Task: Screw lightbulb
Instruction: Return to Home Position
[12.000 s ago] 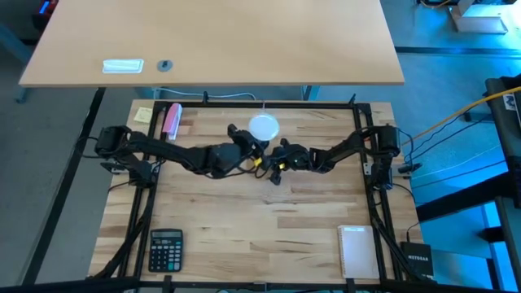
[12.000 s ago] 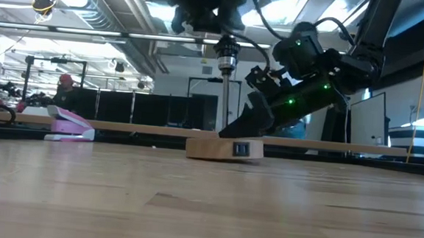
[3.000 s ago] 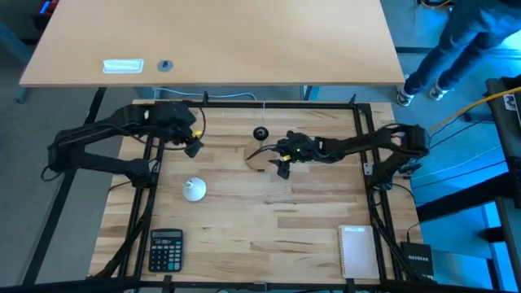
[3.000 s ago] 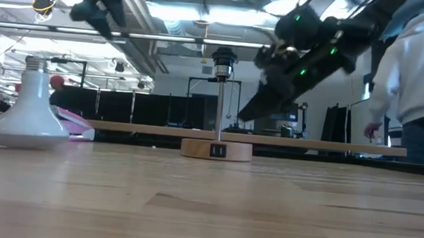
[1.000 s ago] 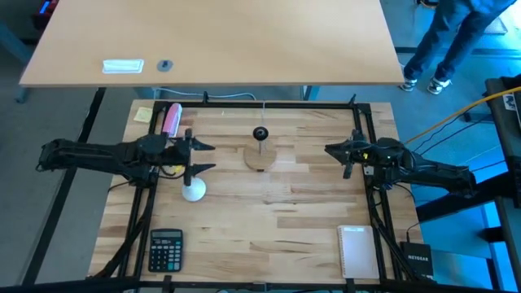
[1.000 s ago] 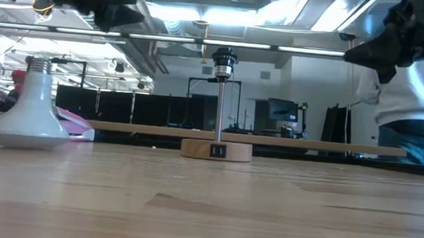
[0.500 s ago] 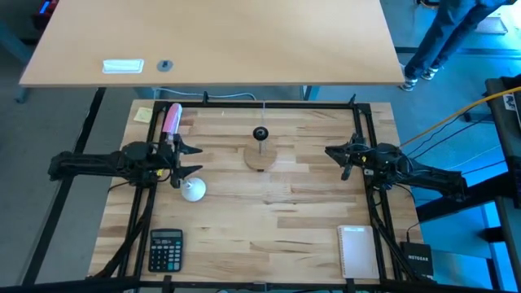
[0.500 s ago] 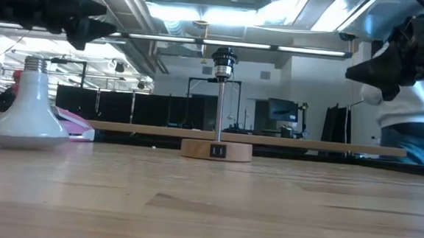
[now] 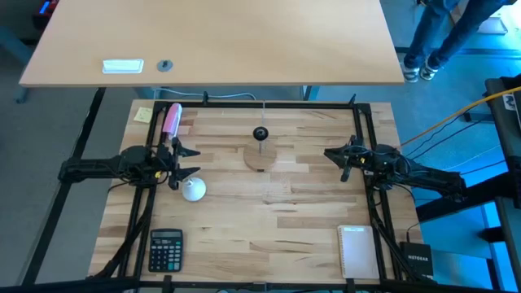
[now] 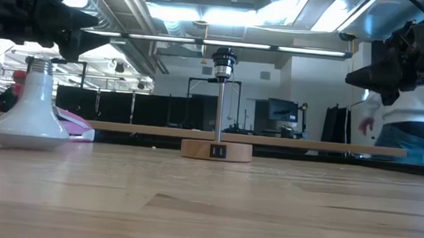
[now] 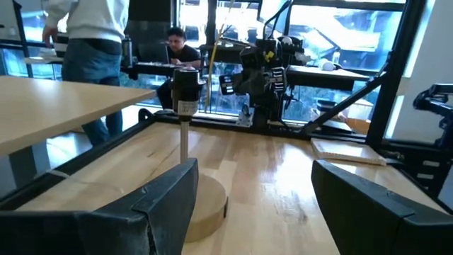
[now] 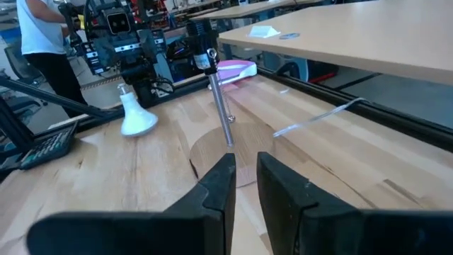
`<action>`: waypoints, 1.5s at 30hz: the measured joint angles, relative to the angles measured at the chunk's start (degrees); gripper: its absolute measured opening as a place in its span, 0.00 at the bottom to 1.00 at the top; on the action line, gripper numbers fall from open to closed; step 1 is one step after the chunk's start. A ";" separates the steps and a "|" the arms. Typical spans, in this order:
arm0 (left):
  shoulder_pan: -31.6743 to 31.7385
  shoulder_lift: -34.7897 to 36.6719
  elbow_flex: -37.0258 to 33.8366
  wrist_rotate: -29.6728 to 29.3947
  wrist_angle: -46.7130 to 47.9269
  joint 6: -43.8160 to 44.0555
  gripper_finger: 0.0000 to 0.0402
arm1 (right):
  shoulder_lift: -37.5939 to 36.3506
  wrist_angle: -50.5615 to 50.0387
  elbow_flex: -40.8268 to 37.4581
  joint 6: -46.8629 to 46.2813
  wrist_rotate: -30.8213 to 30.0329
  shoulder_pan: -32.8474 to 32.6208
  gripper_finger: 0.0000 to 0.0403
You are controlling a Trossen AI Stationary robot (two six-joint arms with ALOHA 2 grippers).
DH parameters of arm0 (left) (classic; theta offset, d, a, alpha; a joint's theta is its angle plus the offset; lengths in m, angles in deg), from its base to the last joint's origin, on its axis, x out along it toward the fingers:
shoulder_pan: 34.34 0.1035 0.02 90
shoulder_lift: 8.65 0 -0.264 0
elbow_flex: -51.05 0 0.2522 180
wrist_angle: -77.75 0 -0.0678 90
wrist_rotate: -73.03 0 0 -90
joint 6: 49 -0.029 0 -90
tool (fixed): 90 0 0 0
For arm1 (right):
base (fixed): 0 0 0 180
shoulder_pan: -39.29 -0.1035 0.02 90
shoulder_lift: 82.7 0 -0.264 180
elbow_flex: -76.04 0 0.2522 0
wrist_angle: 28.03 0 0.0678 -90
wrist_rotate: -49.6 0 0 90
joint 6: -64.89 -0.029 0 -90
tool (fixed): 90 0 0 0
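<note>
The white lightbulb (image 9: pixel 193 190) stands alone on the table near the left edge, resting on its globe with the silvery screw base (image 10: pixel 37 66) pointing up. The lamp, a wooden disc (image 9: pixel 260 158) with an upright rod and black socket (image 10: pixel 223 63), stands at mid-table toward the far side. My left gripper (image 9: pixel 192 159) hovers open just on the far side of the bulb, pointing level toward the lamp; nothing lies between its fingers (image 11: pixel 164 204). My right gripper (image 9: pixel 330 154) hangs shut near the right edge, pointing toward the lamp (image 12: pixel 221 99) and holding nothing.
A pink stapler (image 9: pixel 172 120) lies at the far left, a calculator (image 9: pixel 166 248) at the near left, a notepad (image 9: pixel 356 251) at the near right. A large desk (image 9: pixel 212 41) stands beyond the far edge, and a person (image 9: pixel 444 32) walks behind it at right.
My left gripper has drawn back toward the table's left edge and sunk, still open, now level beside the bulb's top. My right gripper has risen, still shut. The bulb has moved from the lamp to the table's left side, and the lamp has stayed about where it was.
</note>
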 joint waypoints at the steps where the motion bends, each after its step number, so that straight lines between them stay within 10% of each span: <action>1: 0.00 0.00 0.00 -0.01 0.17 0.10 0.66 | -0.01 -0.04 -0.19 0.00 0.00 0.00 0.16; 45: -0.07 -0.16 -1.77 0.59 -0.63 0.57 0.66 | 0.50 12.93 -5.09 6.03 5.97 0.00 0.16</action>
